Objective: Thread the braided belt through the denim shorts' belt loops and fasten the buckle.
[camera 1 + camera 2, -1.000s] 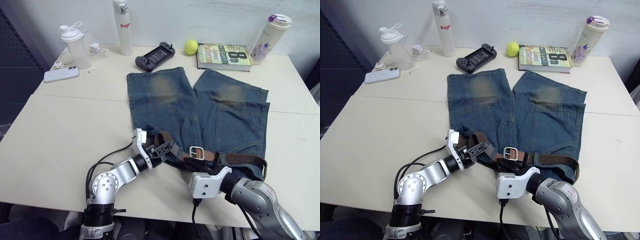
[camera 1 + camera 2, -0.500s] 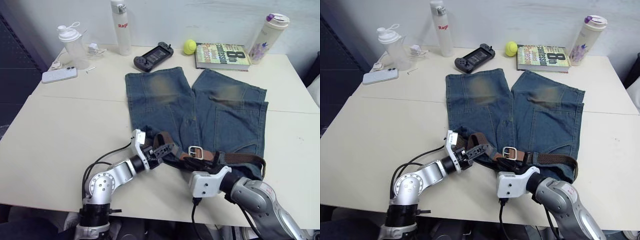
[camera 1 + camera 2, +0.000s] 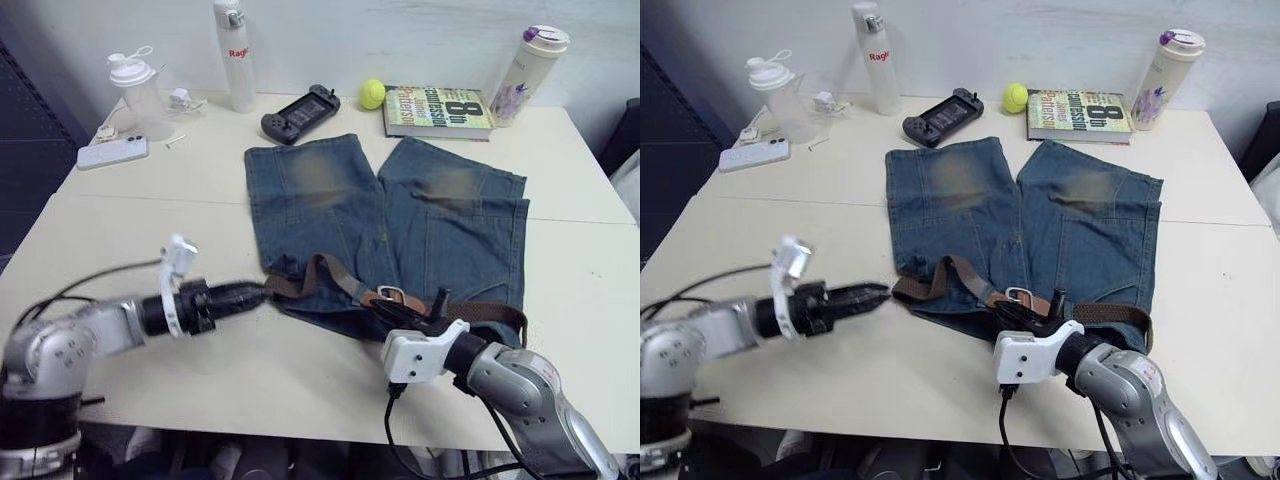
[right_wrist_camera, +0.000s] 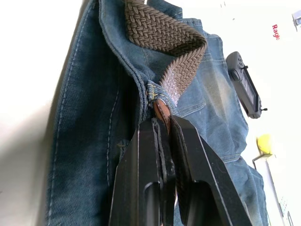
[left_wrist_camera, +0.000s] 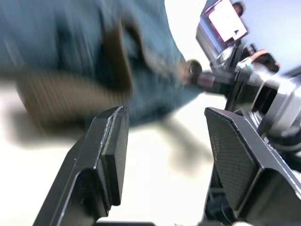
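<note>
Keep the right gripper pinched on the braided belt beside the buckle, at the waistband of the denim shorts; bring the left gripper, fingers spread and empty just off the shorts' left edge, onto the belt's slack stretch. Counted: one belt, one shorts, three bottles beyond the shorts

The denim shorts lie mid-table — braided belt across their near waistband, book behind.
</note>
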`<state>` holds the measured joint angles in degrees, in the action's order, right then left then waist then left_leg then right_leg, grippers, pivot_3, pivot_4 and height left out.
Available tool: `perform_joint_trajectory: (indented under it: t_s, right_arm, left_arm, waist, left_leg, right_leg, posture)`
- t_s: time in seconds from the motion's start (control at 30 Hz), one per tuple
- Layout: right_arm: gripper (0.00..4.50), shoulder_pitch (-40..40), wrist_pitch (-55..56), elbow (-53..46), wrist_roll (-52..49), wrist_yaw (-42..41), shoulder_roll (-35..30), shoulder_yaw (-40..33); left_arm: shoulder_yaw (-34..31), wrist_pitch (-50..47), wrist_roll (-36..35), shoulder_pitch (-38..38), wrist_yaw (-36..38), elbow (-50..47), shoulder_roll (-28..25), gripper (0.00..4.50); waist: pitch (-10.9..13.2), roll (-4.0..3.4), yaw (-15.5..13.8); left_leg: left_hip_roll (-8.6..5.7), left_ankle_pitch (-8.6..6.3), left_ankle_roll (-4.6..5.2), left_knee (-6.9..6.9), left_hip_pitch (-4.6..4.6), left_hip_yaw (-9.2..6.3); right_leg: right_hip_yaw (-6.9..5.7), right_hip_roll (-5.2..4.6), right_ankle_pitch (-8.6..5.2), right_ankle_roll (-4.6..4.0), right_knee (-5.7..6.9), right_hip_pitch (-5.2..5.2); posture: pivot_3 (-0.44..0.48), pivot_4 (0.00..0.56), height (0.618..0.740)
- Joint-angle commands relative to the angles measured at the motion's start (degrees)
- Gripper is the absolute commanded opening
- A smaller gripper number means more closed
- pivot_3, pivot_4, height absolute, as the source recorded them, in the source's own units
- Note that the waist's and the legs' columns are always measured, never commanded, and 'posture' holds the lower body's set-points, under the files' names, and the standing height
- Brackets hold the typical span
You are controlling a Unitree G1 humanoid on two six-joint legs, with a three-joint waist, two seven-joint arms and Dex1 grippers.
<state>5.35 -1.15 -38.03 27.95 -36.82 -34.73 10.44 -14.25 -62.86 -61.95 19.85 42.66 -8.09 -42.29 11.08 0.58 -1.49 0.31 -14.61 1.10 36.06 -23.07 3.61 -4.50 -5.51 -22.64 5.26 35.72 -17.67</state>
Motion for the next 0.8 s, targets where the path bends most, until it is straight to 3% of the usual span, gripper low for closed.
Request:
perform_joint_trajectory:
  t_s: [0.03,0.27,0.43,0.6,0.8]
  right_arm:
    - [0.00,0.0,0.9,-2.3,-0.1,0.5,-0.2,-1.0]
    - [0.00,-0.6,-0.2,-3.3,0.2,0.4,0.0,-1.3]
    - [0.00,0.0,-1.3,-5.2,-0.2,-0.3,-0.3,-2.3]
    - [0.00,2.2,-2.7,-9.1,-3.1,-2.7,-1.6,-4.8]
    - [0.00,4.4,-3.6,-12.0,-9.6,-8.0,-6.4,-12.8]
  left_arm:
    - [6.6,10.2,11.0,9.4,5.2,10.9,1.8,2.61]
    - [19.2,29.7,31.0,21.5,10.6,30.1,9.7,0.07]
    - [25.9,45.2,44.6,26.3,13.3,44.5,13.0,0.07]
    - [33.6,67.2,59.7,27.0,14.4,55.1,11.5,0.07]
    - [37.3,82.2,68.6,28.3,13.5,64.5,10.5,0.07]
  waist:
    - [0.0,0.01,0.0]
    - [0.0,0.03,0.1]
    - [0.0,0.03,0.1]
    - [-0.1,0.11,0.0]
    - [-0.4,0.29,0.1]
  left_leg:
    - [-0.05,0.01,0.00,0.04,-0.02,-0.04]
    - [-0.06,0.03,0.04,0.03,-0.07,0.05]
    - [-0.05,0.05,0.07,0.05,-0.11,0.09]
    - [-0.01,0.05,0.07,0.08,-0.14,0.12]
    - [-0.02,0.03,0.10,0.10,0.07,0.12]
  right_leg:
    - [0.02,0.01,-0.02,0.03,0.04,-0.02]
    - [0.06,0.06,-0.03,0.06,0.24,-0.09]
    - [0.06,0.07,-0.03,0.07,0.27,-0.16]
    - [0.07,0.06,-0.03,0.07,0.33,-0.24]
    - [0.06,0.00,-0.03,0.07,0.30,0.00]
  posture:
    - [0.000,0.150,0.740]
    - [0.000,0.150,0.740]
    - [0.000,0.150,0.740]
    - [0.000,0.150,0.740]
    - [0.000,0.150,0.740]
